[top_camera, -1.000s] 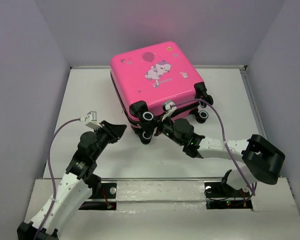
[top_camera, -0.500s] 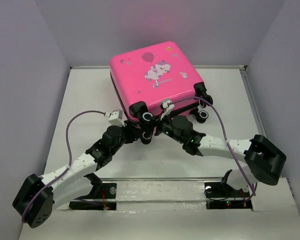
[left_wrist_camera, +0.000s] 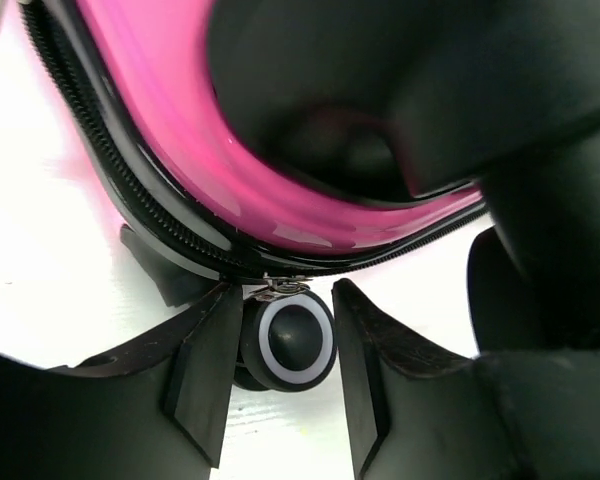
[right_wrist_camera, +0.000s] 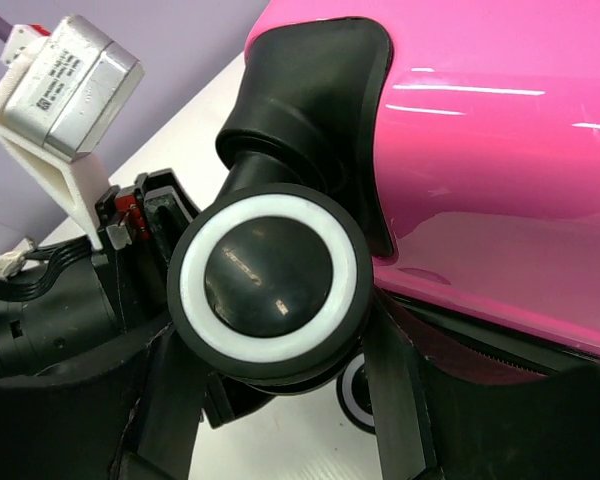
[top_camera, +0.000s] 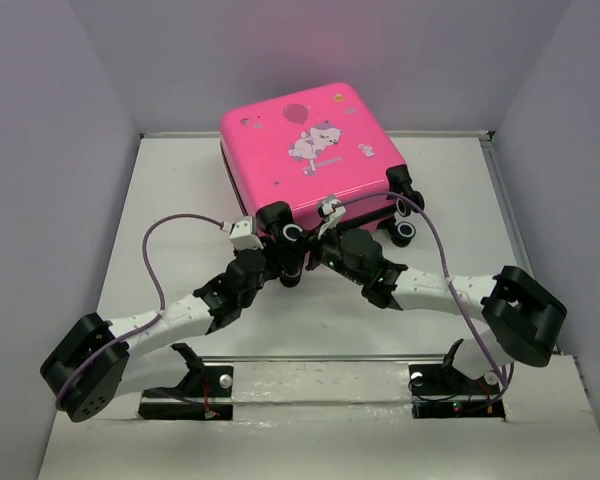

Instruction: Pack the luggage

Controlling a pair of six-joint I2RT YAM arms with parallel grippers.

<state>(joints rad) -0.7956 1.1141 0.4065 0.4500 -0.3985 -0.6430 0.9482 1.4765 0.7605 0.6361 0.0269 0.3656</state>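
Note:
The pink luggage (top_camera: 310, 160) lies shut at the back centre, cartoon print up, its zip seam (left_wrist_camera: 160, 215) running round the side. My left gripper (top_camera: 280, 262) is open at the near corner. Its fingers (left_wrist_camera: 205, 365) straddle a black-and-white caster wheel (left_wrist_camera: 288, 340), with a gap on the right side and a metal zip pull just above the wheel. My right gripper (top_camera: 318, 245) is closed right beside it. Its fingers (right_wrist_camera: 395, 400) grip the upper caster wheel (right_wrist_camera: 268, 280) of the same corner. A second wheel (right_wrist_camera: 358, 392) shows below.
White table floor (top_camera: 180, 200) inside grey walls, with a raised rim at the right (top_camera: 500, 190). The left wrist's camera block (right_wrist_camera: 70, 75) sits close to my right gripper. Purple cables (top_camera: 170, 235) loop over both arms. More caster wheels (top_camera: 405, 230) stick out at the suitcase's right corner.
My left arm has swung in from the left to the suitcase's near corner and now straddles the lower wheel. My right gripper has edged slightly toward the same corner. The suitcase has barely moved.

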